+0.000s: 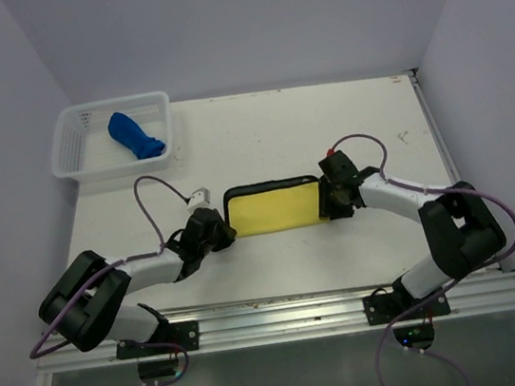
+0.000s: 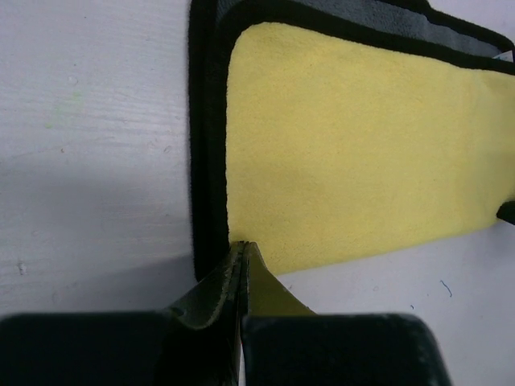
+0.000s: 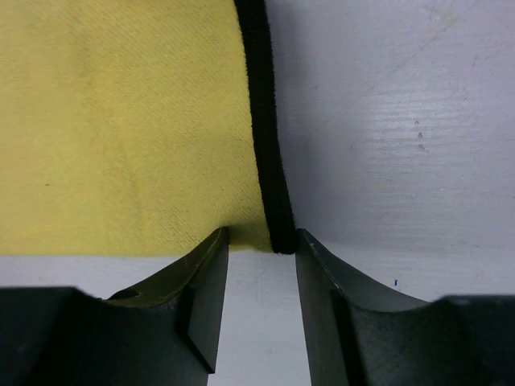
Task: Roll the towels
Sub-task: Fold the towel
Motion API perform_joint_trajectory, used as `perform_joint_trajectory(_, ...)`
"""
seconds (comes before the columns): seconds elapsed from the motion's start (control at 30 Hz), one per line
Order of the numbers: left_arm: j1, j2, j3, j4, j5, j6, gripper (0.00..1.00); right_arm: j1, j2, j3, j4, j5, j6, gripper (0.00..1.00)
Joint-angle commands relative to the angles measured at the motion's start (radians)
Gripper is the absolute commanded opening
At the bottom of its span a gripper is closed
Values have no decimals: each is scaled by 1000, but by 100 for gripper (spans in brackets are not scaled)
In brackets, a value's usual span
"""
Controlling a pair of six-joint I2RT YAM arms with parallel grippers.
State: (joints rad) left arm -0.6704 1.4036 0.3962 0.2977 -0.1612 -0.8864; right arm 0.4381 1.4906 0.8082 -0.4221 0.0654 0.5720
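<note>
The yellow towel (image 1: 274, 208) is lying folded flat at mid-table (image 1: 373, 129), while the blue towel (image 1: 135, 135) is sitting bunched in the white basket (image 1: 70, 157) at the far left. The left gripper (image 2: 243, 257) is pressing its jaws together at the near-left corner, with no telling whether cloth is caught. The right gripper (image 3: 261, 235) is standing spread, straddling the black edging (image 3: 265, 153) at the near-right corner. The cloth is looking light, soft and limp, so the firmer edged corners are likely offering the surest hold
</note>
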Motion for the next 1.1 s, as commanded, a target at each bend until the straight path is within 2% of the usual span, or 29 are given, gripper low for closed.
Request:
perform_joint_trajectory(0.0, -14, 54, -20, -140, 22, 55, 0, -7, 59, 29, 9, 4, 0, 41)
perform_joint_trajectory(0.07, -14, 54, -22, -140, 20, 58, 1, -7, 74, 19, 11, 8, 8, 38)
perform_joint_trajectory(0.27, -14, 63, -16, -141, 23, 60, 1, -7, 68, -29, 19, 28, 23, 38)
perform_joint_trajectory(0.4, -14, 66, 1, -160, 12, 64, 1, -6, 69, -40, 23, 17, 23, 17)
perform_joint_trajectory(0.53, -14, 26, 16, -177, 0, 113, 13, -6, 34, 2, -29, 48, -15, 0)
perform_joint_trajectory(0.67, -14, -67, 70, -271, -37, 170, 22, -6, -79, 39, -119, 99, -99, 0)
perform_joint_trajectory(0.8, -12, -147, 76, -282, -52, 182, 27, -6, -118, 62, -230, 151, -144, 0)
perform_joint_trajectory(0.97, -14, -127, 92, -269, -18, 147, 28, -6, -176, 3, -216, 185, -146, 0)
perform_joint_trajectory(1.07, -12, -82, 89, -243, 8, 124, 26, -4, -191, 0, -224, 185, -150, 0)
